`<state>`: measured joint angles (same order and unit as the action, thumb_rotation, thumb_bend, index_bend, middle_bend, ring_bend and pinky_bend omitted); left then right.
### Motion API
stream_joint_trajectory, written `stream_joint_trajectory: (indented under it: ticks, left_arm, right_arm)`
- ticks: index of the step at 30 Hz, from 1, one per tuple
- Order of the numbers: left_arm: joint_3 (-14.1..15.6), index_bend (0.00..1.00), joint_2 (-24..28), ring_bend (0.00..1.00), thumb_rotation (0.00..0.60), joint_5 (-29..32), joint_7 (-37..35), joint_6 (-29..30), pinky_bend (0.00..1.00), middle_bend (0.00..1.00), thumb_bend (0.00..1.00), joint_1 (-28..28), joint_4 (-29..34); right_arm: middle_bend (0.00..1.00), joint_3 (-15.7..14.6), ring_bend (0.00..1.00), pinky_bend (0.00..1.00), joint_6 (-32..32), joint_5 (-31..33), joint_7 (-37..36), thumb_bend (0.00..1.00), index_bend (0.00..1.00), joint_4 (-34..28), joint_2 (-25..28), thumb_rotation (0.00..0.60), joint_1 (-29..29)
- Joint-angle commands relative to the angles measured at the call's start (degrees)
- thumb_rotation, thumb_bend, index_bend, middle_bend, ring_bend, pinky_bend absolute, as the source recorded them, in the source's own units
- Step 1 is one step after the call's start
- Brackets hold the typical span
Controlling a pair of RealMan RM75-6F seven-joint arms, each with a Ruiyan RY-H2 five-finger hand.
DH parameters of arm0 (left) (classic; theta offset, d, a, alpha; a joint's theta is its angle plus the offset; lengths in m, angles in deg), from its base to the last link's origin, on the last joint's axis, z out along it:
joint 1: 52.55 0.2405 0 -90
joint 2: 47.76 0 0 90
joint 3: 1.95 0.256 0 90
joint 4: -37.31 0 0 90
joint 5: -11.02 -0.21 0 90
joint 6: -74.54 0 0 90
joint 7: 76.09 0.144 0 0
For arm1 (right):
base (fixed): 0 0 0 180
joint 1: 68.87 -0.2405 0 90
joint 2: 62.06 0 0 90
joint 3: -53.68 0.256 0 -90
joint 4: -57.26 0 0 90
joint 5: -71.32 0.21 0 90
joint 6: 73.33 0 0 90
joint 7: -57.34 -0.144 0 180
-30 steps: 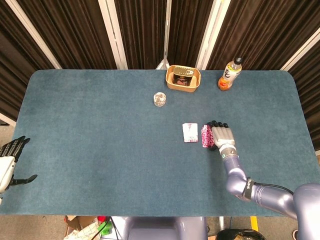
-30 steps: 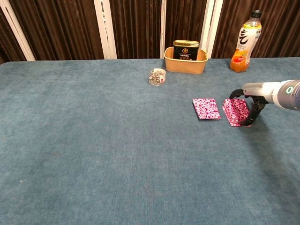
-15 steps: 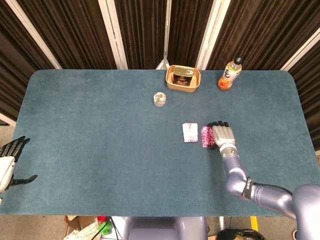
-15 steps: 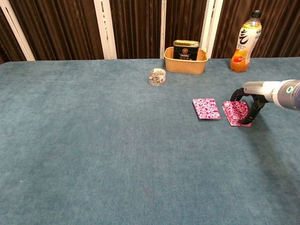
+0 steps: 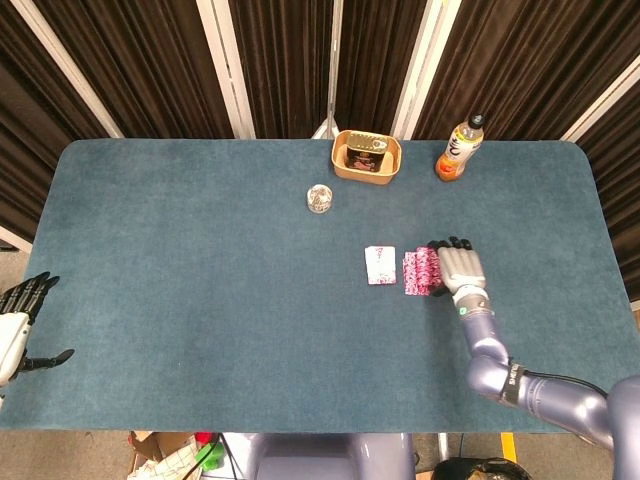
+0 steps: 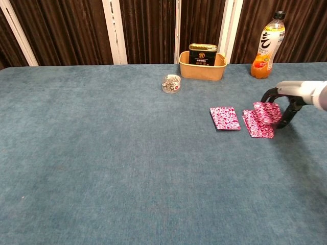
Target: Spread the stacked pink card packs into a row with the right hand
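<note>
Right robot hand [image 6: 286,104] pinches top pink patterned card pack [image 6: 266,111], lifted off pack beneath [image 6: 257,125]. One pack [image 6: 224,118] already laid just left on blue tabletop [image 6: 102,153]. Row partly done; lifted pack not yet placed.

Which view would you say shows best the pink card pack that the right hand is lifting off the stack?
The chest view: there the lifted pack shows side-on, tilted and raised above the pack beneath, gripped by the right hand. The head view looks straight down, so the lifted pack merges with the stack and the hand hides its edge.
</note>
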<state>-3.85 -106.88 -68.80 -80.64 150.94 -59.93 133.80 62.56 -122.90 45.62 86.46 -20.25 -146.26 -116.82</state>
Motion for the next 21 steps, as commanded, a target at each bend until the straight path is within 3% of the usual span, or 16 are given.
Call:
stream_joint_trajectory:
  ticks: [1,10,12,15,18,21]
  left_arm:
    - [0.0,0.0,0.0,0.0,0.6,0.0,0.1,0.0,0.0,0.0,0.04,0.0,0.0]
    - [-0.1,0.0,-0.3,0.0,0.6,0.1,0.7,0.0,0.0,0.0,0.04,-0.1,0.1]
    - [-0.1,0.0,-0.3,0.0,0.6,0.2,0.8,0.1,0.0,0.0,0.04,-0.1,0.1]
    - [-0.2,0.0,-0.3,0.0,0.6,0.1,0.5,0.4,0.0,0.0,0.04,0.1,0.2]
    - [-0.1,0.0,-0.4,0.0,0.6,-0.5,0.5,1.0,0.0,0.0,0.04,0.2,0.1]
    - [0.0,0.0,-0.5,0.0,0.6,-0.9,0.4,1.3,0.0,0.0,0.04,0.4,0.0]
  right_arm:
    - [0.21,-0.4,0.0,0.0,-0.2,0.0,-0.5,0.33,0.69,-0.4,1.4,0.6,1.0]
    - [0.21,-2.1,0.0,0.0,0.2,0.6,-0.6,0.33,0.68,-0.2,2.8,0.6,2.9]
    - [0.21,-2.4,0.0,0.0,0.3,1.1,-0.2,0.33,0.64,-0.1,2.9,0.6,3.0]
    - [0.18,-3.0,0.0,0.0,0.3,2.4,0.8,0.33,0.49,0.0,3.1,0.6,3.2]
    - [0.07,-3.6,0.0,0.0,0.7,4.2,2.2,0.33,0.21,-0.6,3.8,0.6,3.1]
    - [0.01,-3.9,0.0,0.0,0.3,4.7,2.7,0.33,0.02,-1.9,4.6,0.6,3.2]
